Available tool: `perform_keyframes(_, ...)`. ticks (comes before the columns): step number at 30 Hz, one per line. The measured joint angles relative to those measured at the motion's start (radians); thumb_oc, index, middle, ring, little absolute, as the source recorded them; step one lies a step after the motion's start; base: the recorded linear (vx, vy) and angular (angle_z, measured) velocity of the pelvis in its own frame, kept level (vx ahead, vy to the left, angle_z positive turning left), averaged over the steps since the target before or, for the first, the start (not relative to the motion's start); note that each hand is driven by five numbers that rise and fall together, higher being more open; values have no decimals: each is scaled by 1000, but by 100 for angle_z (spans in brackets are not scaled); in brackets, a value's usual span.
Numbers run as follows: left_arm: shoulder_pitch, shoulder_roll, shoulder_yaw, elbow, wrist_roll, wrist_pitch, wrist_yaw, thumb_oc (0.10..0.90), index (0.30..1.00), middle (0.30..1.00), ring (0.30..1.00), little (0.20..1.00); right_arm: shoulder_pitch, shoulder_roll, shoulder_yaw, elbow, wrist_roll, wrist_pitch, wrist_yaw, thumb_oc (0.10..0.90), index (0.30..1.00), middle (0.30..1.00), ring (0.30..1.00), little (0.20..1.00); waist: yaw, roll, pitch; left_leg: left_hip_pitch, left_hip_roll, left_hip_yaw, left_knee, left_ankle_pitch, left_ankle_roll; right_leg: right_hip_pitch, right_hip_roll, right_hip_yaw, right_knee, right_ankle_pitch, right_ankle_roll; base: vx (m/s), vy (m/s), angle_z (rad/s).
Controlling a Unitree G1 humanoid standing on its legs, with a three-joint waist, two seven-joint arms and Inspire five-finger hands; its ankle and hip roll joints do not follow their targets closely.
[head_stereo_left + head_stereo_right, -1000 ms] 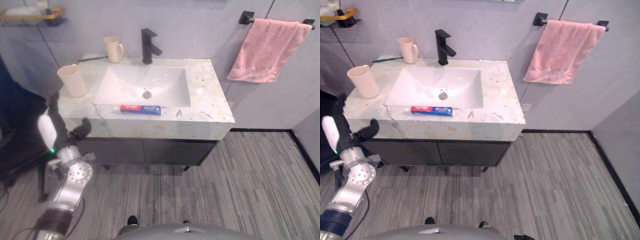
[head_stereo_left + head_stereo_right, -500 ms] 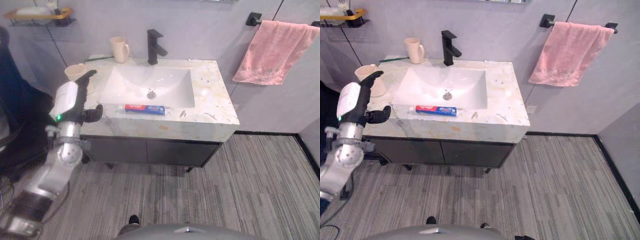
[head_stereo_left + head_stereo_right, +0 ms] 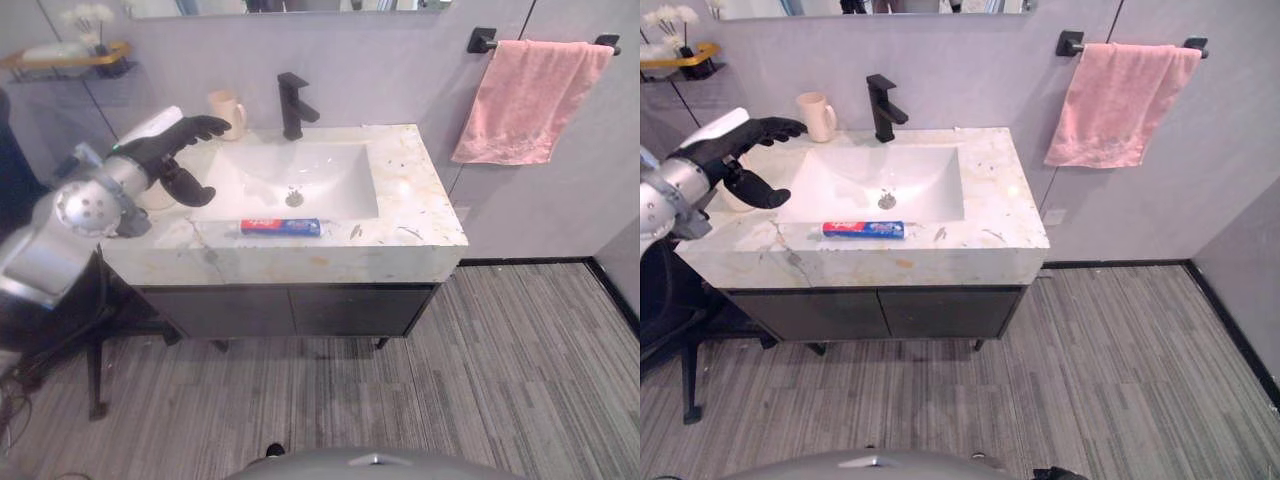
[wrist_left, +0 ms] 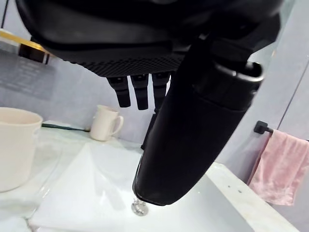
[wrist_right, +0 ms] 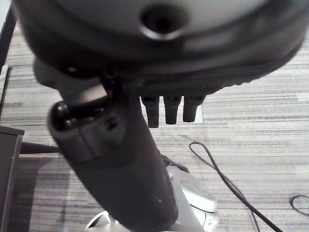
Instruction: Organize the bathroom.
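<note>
Grey bathroom walls stood behind a marble vanity top (image 3: 420,215) with a white sink (image 3: 290,180) and a black faucet (image 3: 293,105). The left hand (image 3: 165,155) hovered with relaxed, spread fingers over the counter's left end, holding nothing. Just beside it stood a cream cup (image 4: 14,145), probably light and easy to tip; a careless sweep of the fingers could knock it into the sink. A second mug (image 3: 818,116) stood near the faucet. The toothpaste tube (image 3: 863,229), red and blue, lay flat on the front edge of the counter, well apart from the hand. The right hand (image 5: 120,159) hung open above the floor. A pink towel (image 3: 525,100) hung on its bar.
</note>
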Motion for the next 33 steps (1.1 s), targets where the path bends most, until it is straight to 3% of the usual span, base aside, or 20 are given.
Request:
perform_keyframes(9, -174, 23, -159, 47, -104, -16, -285, 800, 900, 900, 900, 900, -2, -10, 1, 13, -1, 6, 8, 800, 900, 900, 900, 900, 0, 15, -17, 1, 1, 6, 0, 0, -1, -2, 1, 8, 5, 0, 0, 1, -4, -1)
perform_keyframes(15, -181, 22, -239, 106, -129, -12, -410, 800, 900, 900, 900, 900, -6, -10, 2, 15, -1, 19, 15, 800, 900, 900, 900, 900, -1, 15, -18, 5, 1, 10, 0, 0, -1, -2, 2, 12, 5, 1, 0, 0, -5, -1)
perform_keyframes(20, -179, 22, -245, 142, -77, -22, -414, 800, 900, 900, 900, 900, -6, -2, 3, 16, -1, 26, 16, 800, 900, 900, 900, 900, 1, 6, -25, 8, 1, 11, 0, 0, -1, 0, 2, 13, 5, 1, -1, 3, -1, -1)
perform_keyframes(27, -169, 21, -245, 164, 38, -88, -412, 800, 900, 900, 900, 900, -4, -1, 3, 16, 0, 29, 19, 800, 900, 900, 900, 900, 1, 1, -28, 15, 1, 21, 0, 0, -1, 1, 1, 23, 5, 3, -1, 10, -3, -3)
perform_keyframes(33, -169, 19, -245, 51, 79, -10, -414, 800, 900, 900, 900, 900, -2, 0, 3, 16, 0, 28, 19, 800, 900, 900, 900, 900, -5, 0, -34, 14, 1, 23, 0, -1, 0, 0, 1, 25, 5, 4, -1, 0, 0, 0)
